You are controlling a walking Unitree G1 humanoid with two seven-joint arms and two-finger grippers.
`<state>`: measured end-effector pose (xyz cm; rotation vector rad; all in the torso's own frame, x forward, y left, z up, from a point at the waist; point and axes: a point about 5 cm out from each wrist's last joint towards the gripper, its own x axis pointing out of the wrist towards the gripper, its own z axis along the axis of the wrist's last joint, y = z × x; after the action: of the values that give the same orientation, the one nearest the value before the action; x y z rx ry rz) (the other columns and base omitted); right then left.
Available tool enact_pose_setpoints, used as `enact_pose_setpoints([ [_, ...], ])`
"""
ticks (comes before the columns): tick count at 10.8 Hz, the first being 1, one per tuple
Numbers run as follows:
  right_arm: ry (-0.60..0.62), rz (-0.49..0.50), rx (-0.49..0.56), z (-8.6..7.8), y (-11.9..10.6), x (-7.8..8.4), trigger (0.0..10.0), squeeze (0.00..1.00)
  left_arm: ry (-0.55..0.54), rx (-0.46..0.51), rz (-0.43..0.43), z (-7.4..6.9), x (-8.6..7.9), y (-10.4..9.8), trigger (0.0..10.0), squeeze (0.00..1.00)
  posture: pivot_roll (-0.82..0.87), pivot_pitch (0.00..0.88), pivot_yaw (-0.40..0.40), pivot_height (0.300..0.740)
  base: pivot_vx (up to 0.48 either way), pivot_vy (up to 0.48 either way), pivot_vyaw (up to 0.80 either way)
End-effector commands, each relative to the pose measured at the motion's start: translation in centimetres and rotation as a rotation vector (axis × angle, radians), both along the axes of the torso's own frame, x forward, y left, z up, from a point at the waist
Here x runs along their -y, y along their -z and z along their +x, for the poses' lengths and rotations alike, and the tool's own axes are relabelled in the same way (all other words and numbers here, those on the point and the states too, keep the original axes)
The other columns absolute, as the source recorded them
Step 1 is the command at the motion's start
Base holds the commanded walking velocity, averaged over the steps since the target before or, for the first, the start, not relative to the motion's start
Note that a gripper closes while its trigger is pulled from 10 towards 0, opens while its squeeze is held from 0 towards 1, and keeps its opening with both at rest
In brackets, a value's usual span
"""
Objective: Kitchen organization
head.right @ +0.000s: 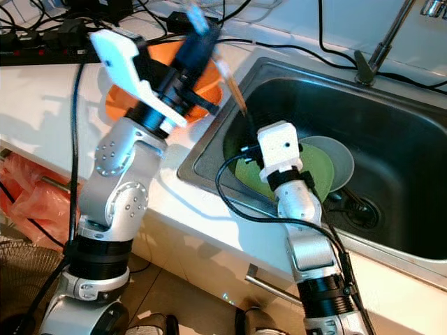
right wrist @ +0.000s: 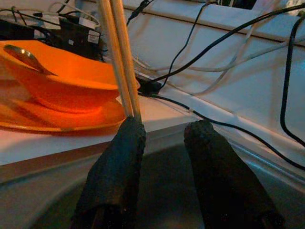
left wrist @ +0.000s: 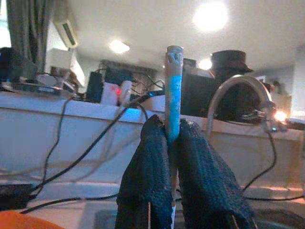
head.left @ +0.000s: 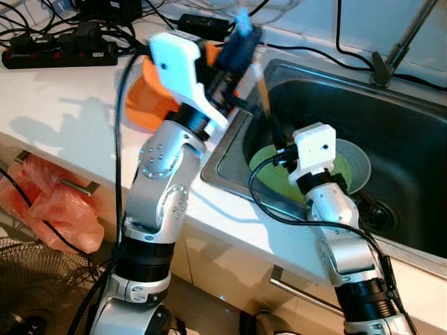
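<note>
**While clamped on chopsticks above the sink**

Left gripper (left wrist: 172, 143): pinched on blue-tipped chopsticks (left wrist: 173, 90). Right gripper (right wrist: 162, 131): parted, above sink (head.left: 391, 132). Green plate (head.left: 276, 178) in basin. Spoon (right wrist: 24, 57) in orange bowl (right wrist: 71, 86) on orange plate (right wrist: 57, 119).

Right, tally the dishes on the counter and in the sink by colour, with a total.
Orange: 2, orange bowl on orange plate, on the counter
Green: 1, green plate, in the sink
Grey: 1, grey plate, in the sink
Total: 4
</note>
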<state>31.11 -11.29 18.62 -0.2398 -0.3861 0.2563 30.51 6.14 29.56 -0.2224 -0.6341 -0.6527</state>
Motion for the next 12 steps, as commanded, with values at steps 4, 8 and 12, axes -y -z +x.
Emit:
enact_pose_setpoints([
  [4, -0.021, 0.008, 0.018, -0.3, -0.6, -0.2, 10.0, 0.0, 0.079, -0.011, -0.06, -0.3, 0.7, -0.4, 10.0, 0.0, 0.04, 0.144, -0.01, 0.74, 0.0, 0.0, 0.0],
  [8, -0.02, 0.009, 0.016, -0.2, -0.6, -0.3, 10.0, 0.0, 0.155, -0.035, -0.061, -0.6, 1.2, -0.2, 10.0, 0.0, 0.04, 0.143, -0.01, 0.74, 0.0, 0.0, 0.0],
  [12, -0.005, 0.01, 0.013, -0.1, -0.5, -0.2, 10.0, 0.0, 0.27, -0.074, -0.025, -1.3, 2.1, 0.5, 10.0, 0.0, 0.04, 0.141, -0.01, 0.74, 0.0, 0.0, 0.0],
])
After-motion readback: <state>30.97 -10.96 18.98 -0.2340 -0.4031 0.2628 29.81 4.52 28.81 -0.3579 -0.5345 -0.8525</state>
